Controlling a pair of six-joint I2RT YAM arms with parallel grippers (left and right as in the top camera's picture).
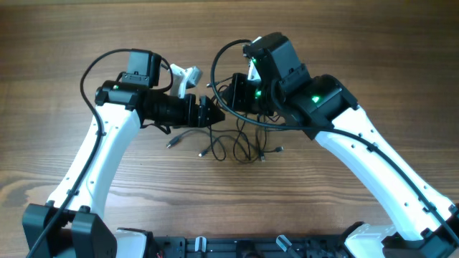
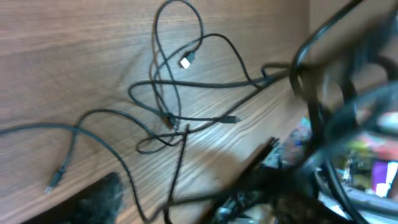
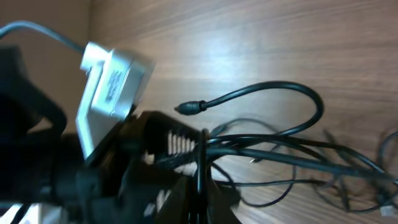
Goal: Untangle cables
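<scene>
A: Any room nr the cables (image 1: 237, 143)?
B: Tight at the far side. Left gripper (image 1: 215, 115) & right gripper (image 1: 219, 100) sit nearly nose to nose over the tangle's far edge, w/ arms flanking both sides.
A: Open lanes?
B: Bare table (image 1: 64, 50) far L & far R. The strip btwn tangle & near edge is free too. Loops lie flat mid-table.

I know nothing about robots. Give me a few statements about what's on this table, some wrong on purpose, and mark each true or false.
1. The cables lie on a wooden table. True.
2. The cables are bright red. False: they are dark grey-black.
3. The cables lie straight and apart. False: they loop and cross in a tangle.
4. The left arm and right arm reach toward each other near the tangle. True.
</scene>
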